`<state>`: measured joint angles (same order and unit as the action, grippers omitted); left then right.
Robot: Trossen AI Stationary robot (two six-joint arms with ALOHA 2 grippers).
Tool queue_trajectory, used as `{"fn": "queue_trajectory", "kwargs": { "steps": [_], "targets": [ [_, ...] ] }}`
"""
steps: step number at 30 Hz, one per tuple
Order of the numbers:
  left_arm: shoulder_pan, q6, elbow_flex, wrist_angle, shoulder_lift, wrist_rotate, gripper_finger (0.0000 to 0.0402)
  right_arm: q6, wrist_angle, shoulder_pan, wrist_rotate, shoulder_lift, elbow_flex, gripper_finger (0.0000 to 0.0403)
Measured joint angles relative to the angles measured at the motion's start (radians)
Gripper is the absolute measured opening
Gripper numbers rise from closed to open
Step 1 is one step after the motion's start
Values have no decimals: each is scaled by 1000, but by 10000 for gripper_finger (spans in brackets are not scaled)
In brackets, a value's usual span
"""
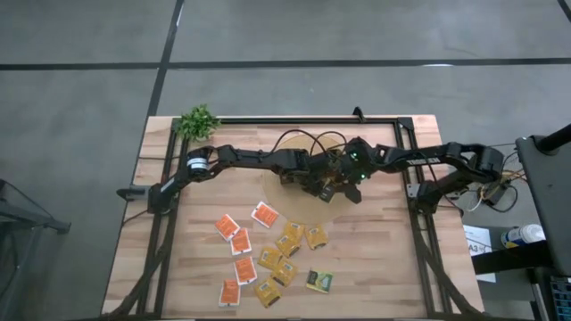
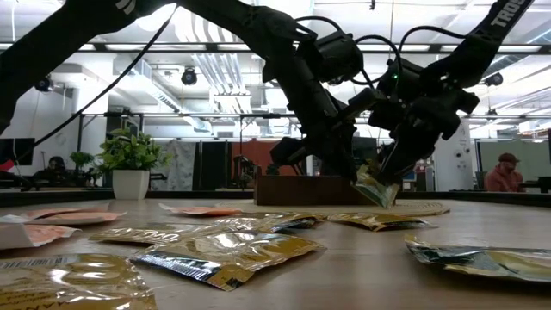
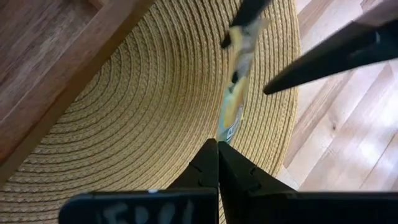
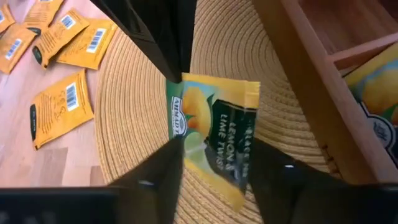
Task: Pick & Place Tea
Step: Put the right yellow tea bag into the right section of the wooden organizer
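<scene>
Potted plant: a small green leafy plant point(image 1: 197, 121) in a white pot stands at the table's far left corner.
Table: a pale wooden plank tabletop point(image 1: 384, 267) with a dark metal frame along its sides.
Left arm: reaches from the left edge toward the middle of the table.
Left gripper: the left gripper point(image 3: 217, 144) is closed, its two dark fingertips pinching one edge of a green-and-yellow lemon-and-lime tea sachet point(image 4: 214, 134) over the mat.
Loose sachets: orange-and-white flat square tea sachets point(image 1: 239, 242) lie on the near left part of the table; just right of them lie yellow flat tea sachets point(image 1: 284, 254), and one green sachet with a dark label point(image 1: 320, 281) lies to the right of those.
Mat: a round woven straw placemat point(image 3: 143, 106) lies mid-table, under both grippers.
Held sachet: it hangs on edge above the mat, between the two grippers, clear of the loose ones.
Right gripper: the right gripper point(image 4: 214, 168) has its dark fingers on either side of the same sachet, partly apart; whether they press it cannot be told.
Wooden box: a brown wooden box with compartments point(image 4: 323, 56) stands at the mat's far edge; one compartment holds a yellow-and-green sachet point(image 4: 376, 93).
Right arm: comes in from the right edge of the table.
</scene>
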<state>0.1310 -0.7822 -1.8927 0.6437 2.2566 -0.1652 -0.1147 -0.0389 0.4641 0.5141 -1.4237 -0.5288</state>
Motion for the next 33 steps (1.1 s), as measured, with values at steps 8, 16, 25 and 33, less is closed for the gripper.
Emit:
{"fn": "queue_trajectory", "kwargs": {
  "steps": [8, 16, 25, 33],
  "targets": [
    [0, 3, 0, -1, 0, -1, 0, -1, -10, 0, 19, -6, -18, 13],
    [-2, 2, 1, 2, -15, -9, 0, -4, -143, -1, 20, 27, -63, 8],
    [-6, 91, 1, 53, -117, 38, 0, -52, -380, 5, -23, 179, -173, 8],
    [-32, 189, 2, 52, -248, 157, 0, -82, -526, 10, -89, 251, -273, 8]
  ]
}}
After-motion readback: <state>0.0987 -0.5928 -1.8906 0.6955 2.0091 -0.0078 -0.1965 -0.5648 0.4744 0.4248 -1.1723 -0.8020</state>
